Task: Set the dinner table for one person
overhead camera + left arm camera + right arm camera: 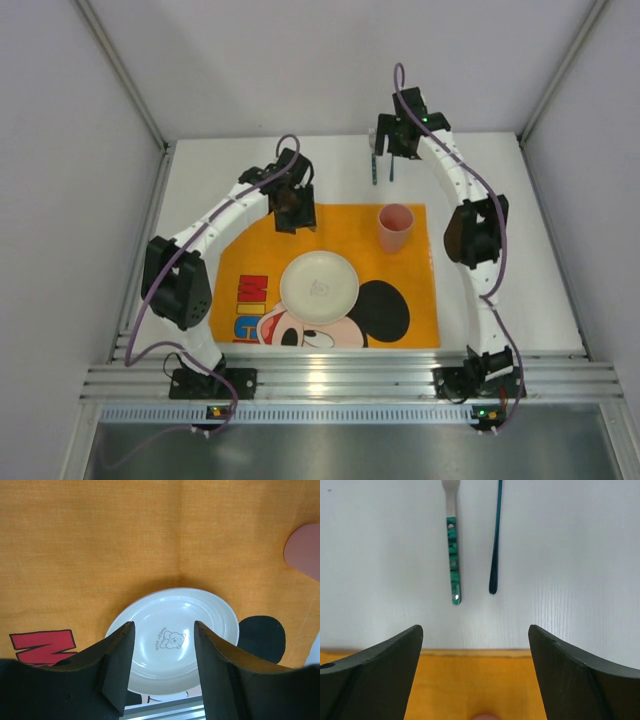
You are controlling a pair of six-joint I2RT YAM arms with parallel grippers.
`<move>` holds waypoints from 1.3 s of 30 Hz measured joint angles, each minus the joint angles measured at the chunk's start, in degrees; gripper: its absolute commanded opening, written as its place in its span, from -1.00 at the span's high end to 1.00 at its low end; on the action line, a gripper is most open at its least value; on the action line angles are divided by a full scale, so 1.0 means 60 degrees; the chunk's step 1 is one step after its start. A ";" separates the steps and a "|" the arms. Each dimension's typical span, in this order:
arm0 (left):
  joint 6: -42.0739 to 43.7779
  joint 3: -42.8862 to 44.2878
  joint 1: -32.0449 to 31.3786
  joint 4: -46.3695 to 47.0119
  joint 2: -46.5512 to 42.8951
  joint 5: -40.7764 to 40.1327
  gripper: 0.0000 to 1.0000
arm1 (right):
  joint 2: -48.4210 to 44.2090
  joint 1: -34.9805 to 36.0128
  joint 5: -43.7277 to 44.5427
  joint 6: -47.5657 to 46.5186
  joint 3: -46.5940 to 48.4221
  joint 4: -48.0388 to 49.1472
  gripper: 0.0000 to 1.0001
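Right fingers (375, 675): spread wide, over the green-handled cutlery (452, 555) (to grab next, likely).
Left fingers (117, 665): spread, above plate (172, 640).

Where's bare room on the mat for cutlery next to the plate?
Free: orange mat right of the plate, nearer than the cup; also left of the plate. Crowded: white table past the mat's far edge, where two utensils lie by the right gripper.
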 measured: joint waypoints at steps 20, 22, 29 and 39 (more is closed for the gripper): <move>0.0379 0.1526 0.1698 -0.1100 0.1093 -0.0699 -0.09 | 0.3592 -0.1184 -0.0787 0.0259 0.1931 0.1588 -0.73; 0.0426 0.1774 0.1803 -0.1249 0.1308 -0.0696 -0.09 | 0.3628 -0.1126 -0.0769 0.0259 0.1934 0.1687 -0.71; 0.0590 0.1985 0.2269 -0.1308 0.1566 -0.0517 -0.07 | 0.3891 -0.0725 0.0550 -0.0117 0.1993 0.1719 -0.68; 0.0663 0.1013 0.3665 -0.1231 0.1304 -0.0178 -0.05 | 0.4105 -0.0372 0.1749 -0.0044 0.1996 0.1741 -0.76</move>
